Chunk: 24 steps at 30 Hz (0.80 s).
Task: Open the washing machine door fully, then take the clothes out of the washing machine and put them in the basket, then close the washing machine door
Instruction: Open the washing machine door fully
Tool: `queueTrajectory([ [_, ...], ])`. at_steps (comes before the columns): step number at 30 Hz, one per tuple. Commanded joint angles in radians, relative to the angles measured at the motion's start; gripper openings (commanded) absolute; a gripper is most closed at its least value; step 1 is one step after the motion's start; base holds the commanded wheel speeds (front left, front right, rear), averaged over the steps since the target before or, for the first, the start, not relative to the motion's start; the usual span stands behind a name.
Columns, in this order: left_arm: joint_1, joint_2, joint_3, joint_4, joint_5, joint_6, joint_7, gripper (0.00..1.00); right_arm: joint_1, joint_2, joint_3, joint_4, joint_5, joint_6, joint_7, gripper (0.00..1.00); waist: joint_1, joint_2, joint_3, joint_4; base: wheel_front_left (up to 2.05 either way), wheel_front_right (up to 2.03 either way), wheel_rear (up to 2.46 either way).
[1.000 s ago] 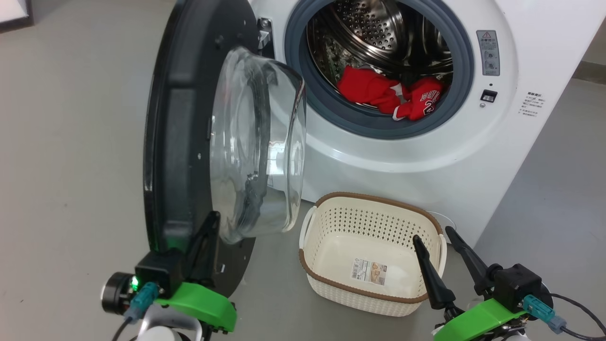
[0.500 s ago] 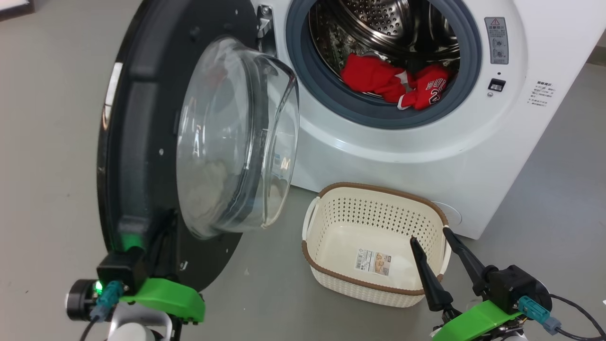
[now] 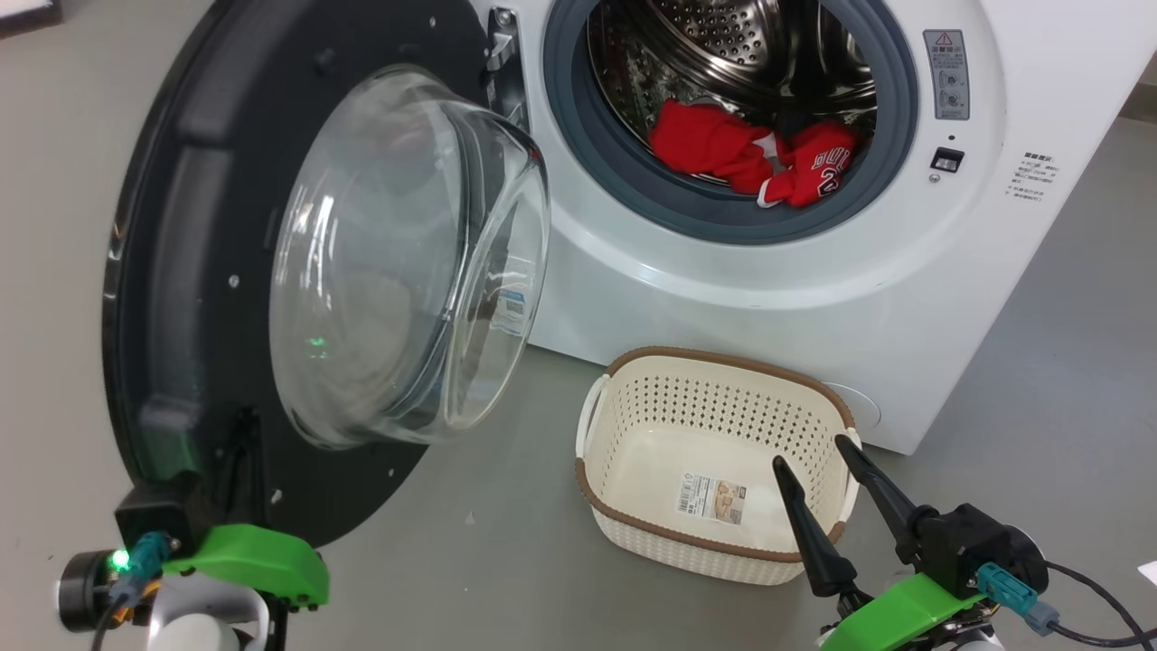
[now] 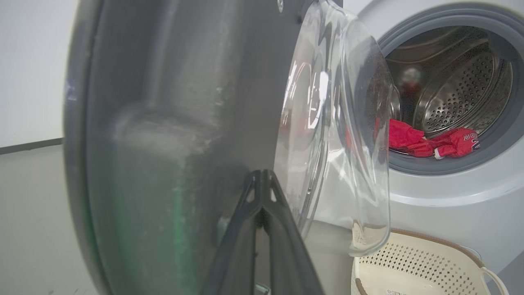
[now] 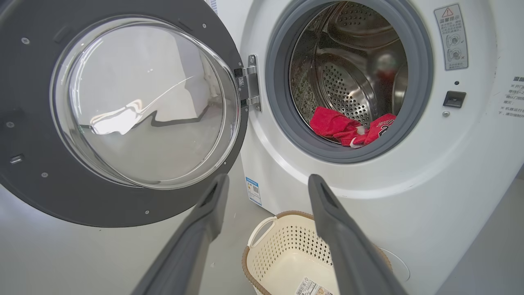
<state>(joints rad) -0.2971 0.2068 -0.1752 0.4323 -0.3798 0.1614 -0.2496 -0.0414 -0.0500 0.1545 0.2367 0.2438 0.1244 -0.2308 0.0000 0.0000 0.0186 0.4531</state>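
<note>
While the washing machine door stands swung out on its hinge at the left of the washing machine, the step in hand is judged to be the opening of the door to its full extent. The left gripper is seen with its two fingers brought together at the tips, nothing held between them. It appears to be laid against the dark inner face of the door, low on the rim and just beside the glass window. The right gripper is held with its jaws spread apart and empty, above the near right edge of the basket, which stands on the floor just in front of the machine. The clothes, red with white trim, lie at the bottom front of the drum.

For the step to be done well, the push is best applied far from the hinge and directed along the arc of the door, so that the closed fingers are not slid off the glossy surface. Contact with the bulging glass is to be avoided. The door should be carried until the round opening is wholly clear for an arm to reach in.
</note>
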Motion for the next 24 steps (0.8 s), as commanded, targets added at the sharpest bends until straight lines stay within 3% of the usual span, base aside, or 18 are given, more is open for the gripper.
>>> queueTrajectory([
  [1, -0.053, 0.049, 0.059, -0.004, -0.004, 0.024, -0.011, 0.0, -0.006, 0.0, 0.028, -0.03, -0.009, 0.006, 0.001, 1.0, 0.0, 0.0, 0.001, 0.0, 0.0, 0.0, 0.0],
  [15, -0.098, 0.046, 0.193, 0.042, 0.028, 0.011, -0.012, 0.0, 0.003, 0.0, 0.029, -0.066, -0.033, 0.006, 0.032, 1.0, 0.0, 0.0, 0.026, -0.001, 0.0, 0.0, 0.0],
  [24, -0.153, 0.022, 0.281, 0.076, 0.075, -0.021, -0.012, 0.0, -0.002, 0.0, 0.026, -0.1, -0.06, 0.006, 0.06, 1.0, 0.0, 0.0, 0.073, 0.007, 0.0, 0.0, 0.0],
])
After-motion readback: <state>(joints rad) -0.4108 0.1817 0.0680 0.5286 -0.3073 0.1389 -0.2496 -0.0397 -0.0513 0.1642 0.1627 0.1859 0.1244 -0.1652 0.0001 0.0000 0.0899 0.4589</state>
